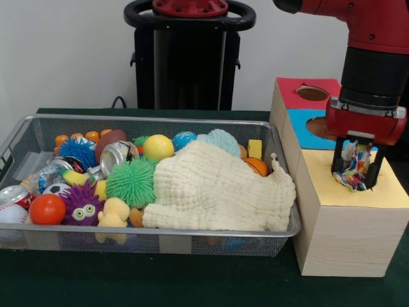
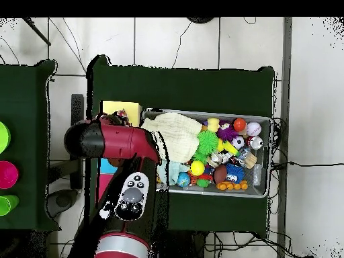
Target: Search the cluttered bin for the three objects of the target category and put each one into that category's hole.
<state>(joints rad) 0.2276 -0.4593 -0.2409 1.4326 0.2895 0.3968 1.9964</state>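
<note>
Gripper (image 1: 355,167) clamps multicoloured crumpled cloth (image 1: 353,165) between narrow-set black fingers. Hangs directly above yellow top of wooden box (image 1: 348,220), at box's near end. Hole itself hidden beneath cloth; judged straight below, so release likely drops it in.

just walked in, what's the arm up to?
The hand is shut on a multicolored cloth and sits over the yellow top of the wooden box, by the bin. A cream cloth covers the right half of the bin's toys. The box's red and blue holes are unoccupied.
</note>
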